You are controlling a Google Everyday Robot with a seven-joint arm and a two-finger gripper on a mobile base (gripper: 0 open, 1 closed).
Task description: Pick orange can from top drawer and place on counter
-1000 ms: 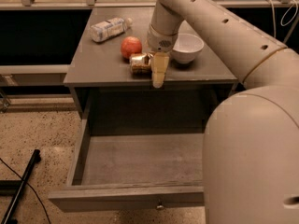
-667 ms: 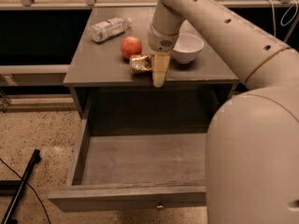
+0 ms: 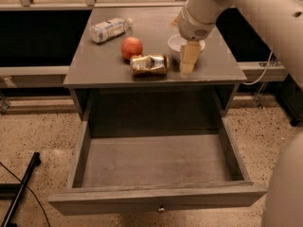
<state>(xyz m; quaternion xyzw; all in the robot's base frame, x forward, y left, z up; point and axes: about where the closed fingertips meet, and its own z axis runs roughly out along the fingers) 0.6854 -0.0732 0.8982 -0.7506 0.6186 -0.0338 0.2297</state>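
**Orange can [image 3: 148, 65] lying on the worktop [image 3: 94, 70], hand [image 3: 186, 69] hanging just beside it**
Nearest, the top drawer [image 3: 156, 162] is standing pulled wide open. Above it, the can is resting on its side near the worktop's front edge. The hand is pointing down just to its right, apart from it; I cannot tell whether its fingers are apart or together. An apple [image 3: 132, 47] and a white bowl [image 3: 176, 42] are sitting behind, and a plastic bottle [image 3: 110, 29] is lying farthest back.

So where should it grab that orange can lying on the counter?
Probably around the middle of the orange can, from straight above: it lies on its side, ends pointing left and right, with the apple close behind. The hand is just right of it.
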